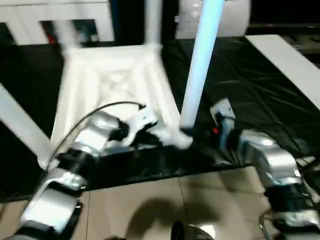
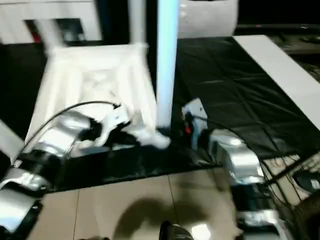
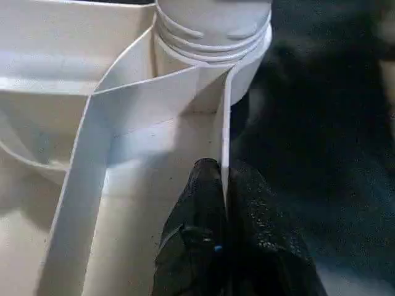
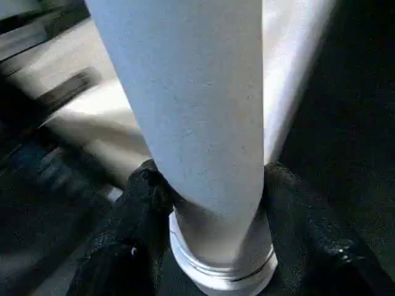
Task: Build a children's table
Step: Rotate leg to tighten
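While the left gripper (image 3: 223, 185) pinches the upturned tabletop (image 1: 115, 80) rim at six o'clock and the right gripper (image 4: 210, 203) clasps the near-right leg (image 1: 200, 65) above its threaded socket, a tilted leg could cross-thread.

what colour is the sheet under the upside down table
Black sheet, glossy and wrinkled; best in the left eye view.
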Motion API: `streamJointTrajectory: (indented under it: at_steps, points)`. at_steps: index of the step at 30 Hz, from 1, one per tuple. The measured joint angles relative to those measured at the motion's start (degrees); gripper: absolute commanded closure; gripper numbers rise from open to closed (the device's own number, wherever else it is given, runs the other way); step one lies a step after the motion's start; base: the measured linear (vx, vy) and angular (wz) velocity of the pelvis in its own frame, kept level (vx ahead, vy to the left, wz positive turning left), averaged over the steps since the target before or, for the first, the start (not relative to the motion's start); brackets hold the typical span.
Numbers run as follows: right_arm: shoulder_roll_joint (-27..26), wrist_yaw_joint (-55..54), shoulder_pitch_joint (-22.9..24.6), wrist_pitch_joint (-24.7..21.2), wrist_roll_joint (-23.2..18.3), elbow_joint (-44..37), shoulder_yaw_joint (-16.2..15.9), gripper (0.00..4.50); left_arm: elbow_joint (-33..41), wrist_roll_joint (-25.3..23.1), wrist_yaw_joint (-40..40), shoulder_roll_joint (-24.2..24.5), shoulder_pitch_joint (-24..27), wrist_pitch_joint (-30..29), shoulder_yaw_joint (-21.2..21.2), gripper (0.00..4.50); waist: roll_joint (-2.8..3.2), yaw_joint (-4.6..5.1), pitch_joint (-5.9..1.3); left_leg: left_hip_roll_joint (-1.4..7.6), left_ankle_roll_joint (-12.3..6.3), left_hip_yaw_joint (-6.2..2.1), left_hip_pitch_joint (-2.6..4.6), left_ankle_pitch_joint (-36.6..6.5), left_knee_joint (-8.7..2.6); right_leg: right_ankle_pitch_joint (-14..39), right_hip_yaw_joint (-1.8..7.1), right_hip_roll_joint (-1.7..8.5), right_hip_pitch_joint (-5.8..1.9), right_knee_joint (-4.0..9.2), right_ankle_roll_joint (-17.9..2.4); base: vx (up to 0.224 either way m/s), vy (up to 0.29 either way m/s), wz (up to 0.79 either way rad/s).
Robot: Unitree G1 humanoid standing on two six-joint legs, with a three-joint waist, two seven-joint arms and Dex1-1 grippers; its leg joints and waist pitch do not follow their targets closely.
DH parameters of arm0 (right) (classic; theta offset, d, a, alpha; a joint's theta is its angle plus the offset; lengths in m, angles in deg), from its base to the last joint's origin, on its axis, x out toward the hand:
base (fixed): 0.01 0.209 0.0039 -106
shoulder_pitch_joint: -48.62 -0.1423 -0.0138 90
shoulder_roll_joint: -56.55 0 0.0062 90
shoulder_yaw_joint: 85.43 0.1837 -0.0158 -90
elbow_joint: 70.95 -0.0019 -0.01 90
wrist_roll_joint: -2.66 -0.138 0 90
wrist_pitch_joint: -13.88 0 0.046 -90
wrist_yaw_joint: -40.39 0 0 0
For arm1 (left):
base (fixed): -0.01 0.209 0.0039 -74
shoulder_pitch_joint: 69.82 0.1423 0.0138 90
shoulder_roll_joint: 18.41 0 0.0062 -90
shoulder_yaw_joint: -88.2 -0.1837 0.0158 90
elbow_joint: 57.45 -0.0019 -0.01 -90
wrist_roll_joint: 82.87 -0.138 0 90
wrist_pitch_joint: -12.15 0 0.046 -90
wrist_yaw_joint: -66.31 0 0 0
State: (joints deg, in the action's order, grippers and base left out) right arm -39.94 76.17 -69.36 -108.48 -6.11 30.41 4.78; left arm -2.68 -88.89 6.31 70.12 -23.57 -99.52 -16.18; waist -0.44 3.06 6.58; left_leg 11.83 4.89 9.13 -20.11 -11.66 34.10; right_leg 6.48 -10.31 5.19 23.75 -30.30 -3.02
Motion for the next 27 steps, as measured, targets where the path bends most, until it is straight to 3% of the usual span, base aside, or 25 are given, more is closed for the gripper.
streamJointTrajectory:
  at_steps: [5, 7, 12, 17, 24, 27]
  points:
    - [-7.0, -14.16, -2.03, 0.43, 3.07, 1.31, 2.21, 2.54, -0.83, -0.56, 8.04, -3.66, -1.43, -3.19, 1.54, 4.5, 0.08, 1.21, 0.03, -0.08, -0.04, -0.2, -0.25, -0.02, 0.05, -0.01, -0.11, 0.04, 0.0, 0.38, 0.01, 0.0, 0.0, 0.0]
    - [-7.53, -15.42, -2.04, 1.16, 3.1, 1.28, 2.42, 2.0, -0.78, -0.54, 8.48, -3.98, -1.47, -3.21, 1.77, 4.5, 0.08, 1.34, 0.02, -0.1, -0.17, -0.21, -0.38, -0.1, 0.04, -0.02, 0.01, 0.04, 0.03, 0.33, 0.01, 0.0, 0.0, 0.0]
    - [-7.64, -15.29, -1.85, 1.88, 3.7, 0.42, 2.08, 1.52, 0.28, -0.53, 8.19, -3.72, -1.46, -2.84, 1.43, 4.5, 0.08, 1.16, 0.02, -0.14, -0.49, -0.24, -0.74, -0.14, -0.03, -0.58, 0.22, 0.03, 0.39, -0.09, 0.16, 0.0, 0.0, 0.0]
    - [-6.01, -12.29, -0.44, 3.7, 3.38, -0.82, 0.93, 1.06, 1.28, -0.4, 6.51, -2.21, -1.01, -0.9, 0.63, 4.5, 0.08, 0.55, 0.02, -0.08, -0.51, -0.19, -1.03, -0.12, -0.16, -0.32, 0.32, -0.03, 1.17, -0.75, -0.14, 0.0, 0.0, 0.0]
    - [-0.19, -2.69, 1.66, 3.82, 0.25, -2.36, -0.75, 0.43, 1.49, -0.03, 0.46, 1.63, 0.33, 3.96, -0.35, 4.5, 0.08, -0.66, 0.03, -0.04, -0.48, -0.17, -0.98, -0.06, -0.05, -0.35, 0.36, -0.07, 1.18, -0.82, -0.18, 0.0, 0.0, 0.0]
    - [5.09, 4.87, 2.09, 4.74, -1.17, -2.25, -1.0, 0.28, 1.4, 0.74, -4.85, 4.08, 0.8, 8.3, -1.96, 4.5, 0.09, -1.78, 0.03, -0.05, -0.48, -0.17, -0.98, -0.06, 0.0, -0.35, 0.39, -0.04, 1.2, -0.82, -0.17, 0.0, 0.0, 0.0]
